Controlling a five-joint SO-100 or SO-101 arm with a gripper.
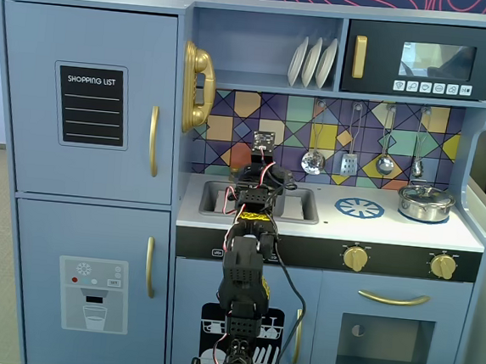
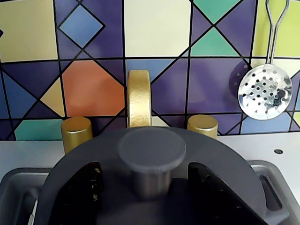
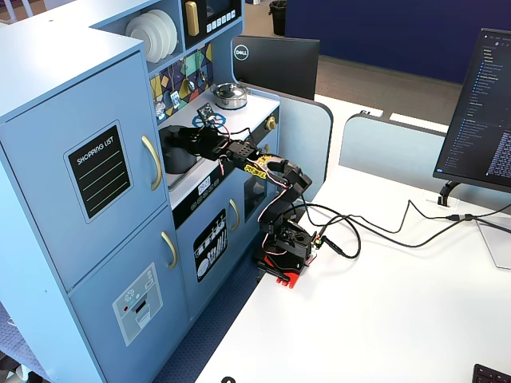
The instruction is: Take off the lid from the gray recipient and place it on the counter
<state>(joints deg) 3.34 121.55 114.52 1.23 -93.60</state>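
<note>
The dark gray lid with its round knob fills the lower part of the wrist view and sits on the gray recipient, which stands in the sink basin. The recipient's body is hidden under the lid there, and in a fixed view it shows only as a dark shape behind the arm. My gripper is open, with one black finger left of the knob and the other finger to its right, both apart from the stem. The white counter lies to the right.
A gold faucet and two gold taps stand right behind the lid. A shiny silver pot sits at the counter's right end beside the blue burner ring. Utensils, among them a skimmer, hang on the tiled wall.
</note>
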